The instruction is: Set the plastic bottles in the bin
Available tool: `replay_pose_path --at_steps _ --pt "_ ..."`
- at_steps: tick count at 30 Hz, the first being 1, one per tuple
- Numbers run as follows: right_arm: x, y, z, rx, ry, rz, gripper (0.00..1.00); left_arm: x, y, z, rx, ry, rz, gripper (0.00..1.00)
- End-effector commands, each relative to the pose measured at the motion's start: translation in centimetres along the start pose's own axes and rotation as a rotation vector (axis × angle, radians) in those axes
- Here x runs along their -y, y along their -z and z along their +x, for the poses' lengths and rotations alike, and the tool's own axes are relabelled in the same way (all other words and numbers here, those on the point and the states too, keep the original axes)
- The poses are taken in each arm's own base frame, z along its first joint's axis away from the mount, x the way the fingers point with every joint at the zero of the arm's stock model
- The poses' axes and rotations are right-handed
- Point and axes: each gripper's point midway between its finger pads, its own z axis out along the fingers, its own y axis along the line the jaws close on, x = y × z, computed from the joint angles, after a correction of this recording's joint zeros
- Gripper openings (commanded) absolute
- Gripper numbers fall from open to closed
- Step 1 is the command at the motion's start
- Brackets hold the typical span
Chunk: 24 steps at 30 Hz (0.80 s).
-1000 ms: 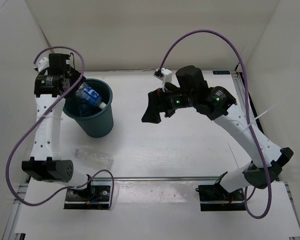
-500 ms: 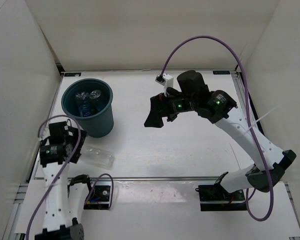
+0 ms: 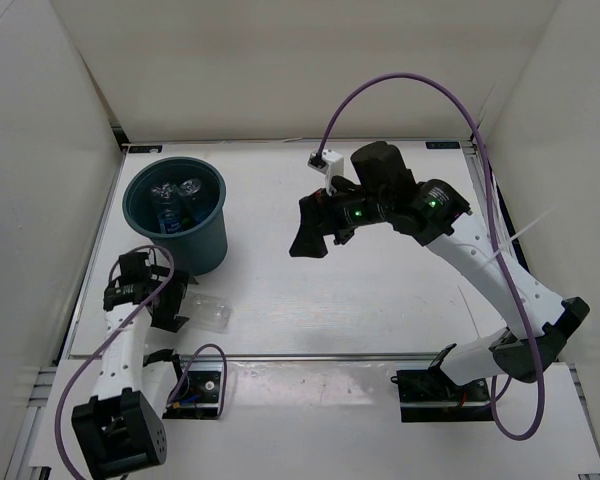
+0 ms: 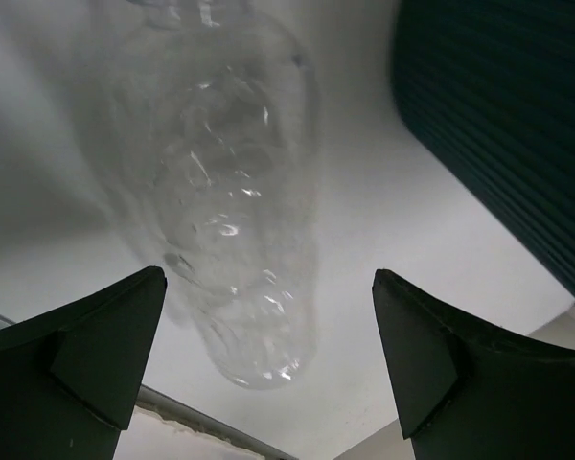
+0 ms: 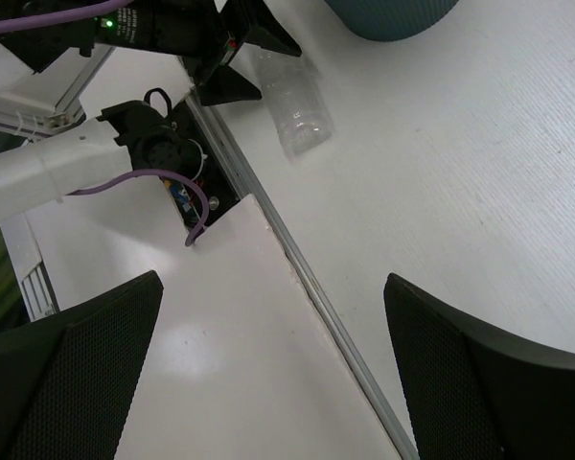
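The left gripper (image 4: 268,278), jaws wide apart, hung over the clear bottle (image 4: 232,192) lying beside the bin (image 3: 206,254); centring on its middle before closing looked wise.

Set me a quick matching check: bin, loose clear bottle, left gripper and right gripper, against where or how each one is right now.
1. bin
2. clear bottle
3. left gripper
4. right gripper

A. open, empty, high over the middle of the table
B. lying near the front edge
C. back left, with bottles inside
D. open, fingers either side of the lying bottle

Pairs: 1-C, 2-B, 3-D, 4-A
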Motion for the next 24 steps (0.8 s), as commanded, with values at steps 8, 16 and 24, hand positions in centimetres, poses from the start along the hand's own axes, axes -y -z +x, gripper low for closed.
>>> replay_pose_path --at_steps 8,16,24 --pt "-0.7 1.9 -0.6 0.040 0.048 0.007 1.00 -1.8 -2.1 0.6 -0.043 0.017 -0.010 0.77" --pt "-0.4 1.8 -0.9 0.044 0.043 0.014 1.00 5.7 9.2 -3.8 0.138 -0.069 0.113 0.57" --pt "-0.4 1.4 -0.4 0.035 0.032 -0.005 1.00 17.4 27.1 -11.7 0.587 -0.225 0.392 0.60"
